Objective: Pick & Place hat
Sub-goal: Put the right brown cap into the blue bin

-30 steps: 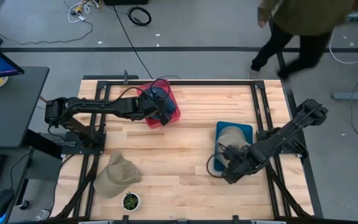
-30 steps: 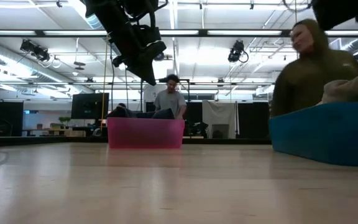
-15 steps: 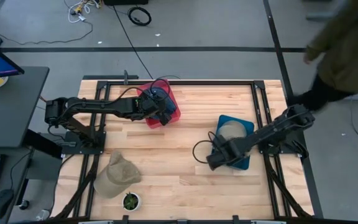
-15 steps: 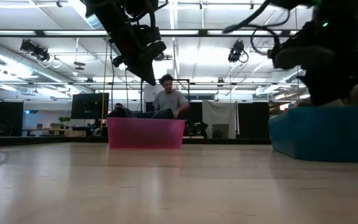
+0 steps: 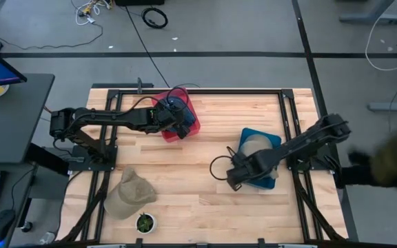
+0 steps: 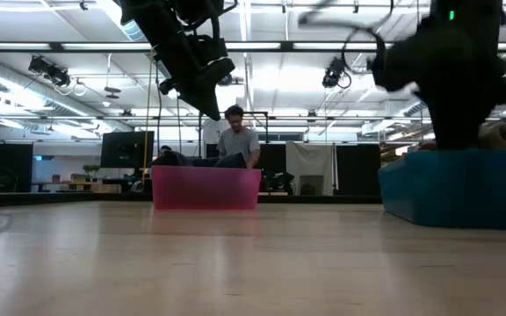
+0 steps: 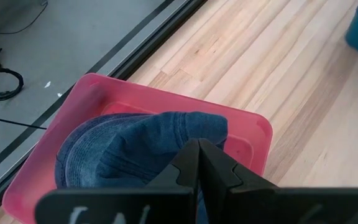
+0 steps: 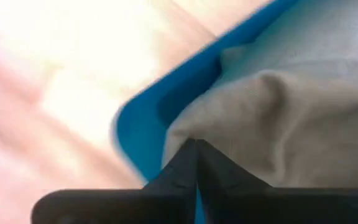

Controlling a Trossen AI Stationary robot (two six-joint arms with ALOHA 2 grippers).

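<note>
Over the wooden surface (image 5: 198, 172) we count three hats: a blue denim hat (image 7: 135, 152) sits in the pink bin (image 5: 188, 117), a beige hat (image 5: 257, 146) in the blue bin (image 5: 271, 141), and a tan cap (image 5: 128, 193) lies loose near a small potted plant (image 5: 144, 222). Our left pincer (image 7: 199, 163) hangs clenched and empty above the denim hat, while our right pincer (image 8: 196, 158) is likewise clenched at the blue bin's edge, beside the beige hat. We judge two placements done, with the tan cap left.
</note>
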